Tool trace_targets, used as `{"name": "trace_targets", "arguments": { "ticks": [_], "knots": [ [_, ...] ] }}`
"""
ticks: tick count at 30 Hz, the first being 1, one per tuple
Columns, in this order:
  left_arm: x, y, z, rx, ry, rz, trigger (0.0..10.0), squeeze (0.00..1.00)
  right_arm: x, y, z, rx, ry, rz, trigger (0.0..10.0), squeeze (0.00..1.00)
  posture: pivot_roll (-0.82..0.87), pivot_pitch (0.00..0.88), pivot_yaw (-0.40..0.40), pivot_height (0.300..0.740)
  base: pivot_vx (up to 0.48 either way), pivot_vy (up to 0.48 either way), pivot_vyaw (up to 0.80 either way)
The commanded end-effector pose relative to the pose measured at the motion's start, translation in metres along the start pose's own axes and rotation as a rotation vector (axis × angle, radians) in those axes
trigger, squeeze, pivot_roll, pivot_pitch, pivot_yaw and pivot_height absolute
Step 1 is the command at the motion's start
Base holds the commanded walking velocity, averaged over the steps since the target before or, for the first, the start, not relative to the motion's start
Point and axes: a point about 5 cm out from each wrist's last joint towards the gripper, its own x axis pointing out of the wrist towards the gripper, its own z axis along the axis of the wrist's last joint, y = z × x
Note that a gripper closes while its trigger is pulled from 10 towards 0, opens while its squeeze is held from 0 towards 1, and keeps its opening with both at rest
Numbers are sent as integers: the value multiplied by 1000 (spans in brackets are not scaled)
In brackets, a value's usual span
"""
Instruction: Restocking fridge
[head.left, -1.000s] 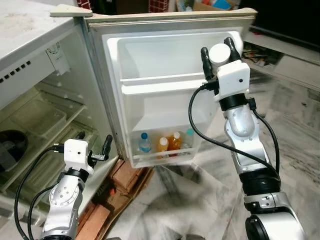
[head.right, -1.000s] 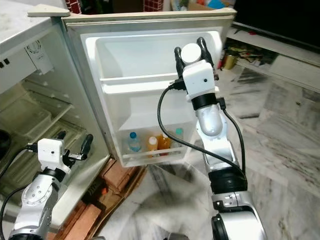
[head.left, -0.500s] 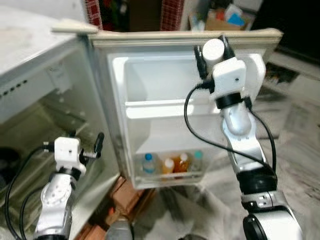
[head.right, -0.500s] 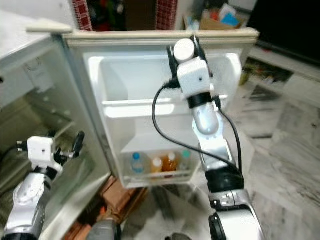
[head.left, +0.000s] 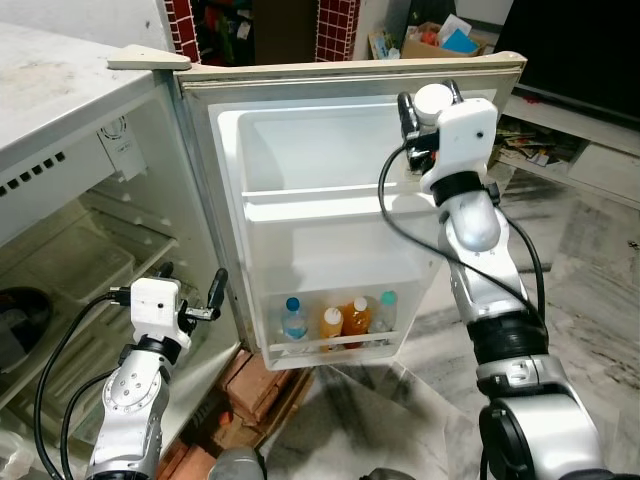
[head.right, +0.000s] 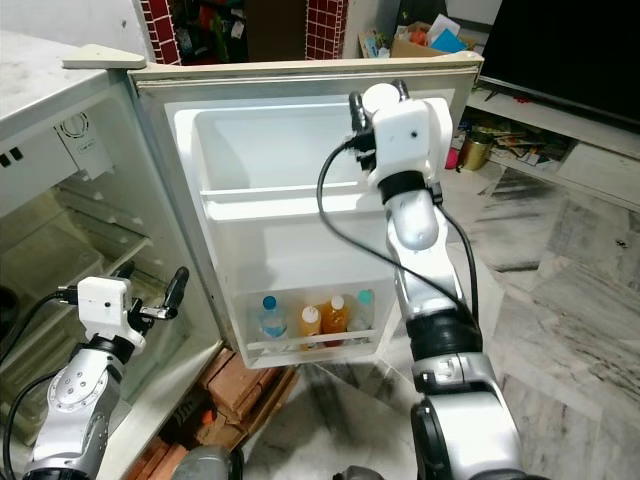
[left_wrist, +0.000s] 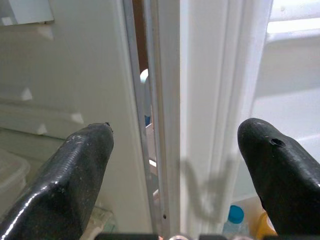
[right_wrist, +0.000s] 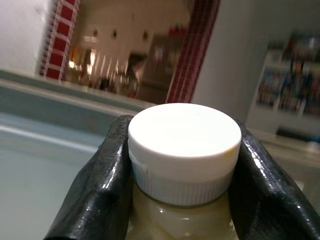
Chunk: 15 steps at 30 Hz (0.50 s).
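Note:
The fridge door (head.left: 330, 240) stands wide open. My right gripper (head.left: 430, 100) is raised before the top right of the door's upper compartment, shut on a bottle with a white cap (right_wrist: 184, 132) and pale yellowish contents. The wrist hides the bottle's body in the eye views. The door's bottom shelf (head.left: 335, 343) holds a clear bottle with a blue cap (head.left: 293, 318), two orange bottles (head.left: 342, 320) and a teal-capped bottle (head.left: 386, 308). My left gripper (head.left: 192, 280) is open and low, next to the door's hinge edge (left_wrist: 167, 125).
The fridge's inner shelves (head.left: 80, 250) lie at the left, under a grey top (head.left: 60, 60). Bricks (head.left: 255, 385) prop the fridge at floor level. A low TV stand (head.left: 590, 150) with a dark screen stands at the right, with marble floor (head.left: 590, 300) before it.
The whole picture has shifted and blurred in between, so the camera moved. The right gripper keeps the bottle high by the door's upper compartment. The left gripper stays open near the hinge.

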Motion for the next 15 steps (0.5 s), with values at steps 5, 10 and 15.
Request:
{"name": "trace_targets", "arguments": {
  "ticks": [5,10,15],
  "knots": [
    [0,0,0,8,5,2,10000,0,-3,-9,-23,31,117,-34,10000,0,59,0,-35,740,0,0,0],
    [0,0,0,13,6,3,10000,0,-4,-23,-38,55,212,-116,10000,0,62,0,-37,740,0,0,0],
    [0,0,-1,14,10,3,10000,0,-6,-36,-45,55,266,-206,10000,0,63,0,-37,740,0,0,0]
  ]
}}
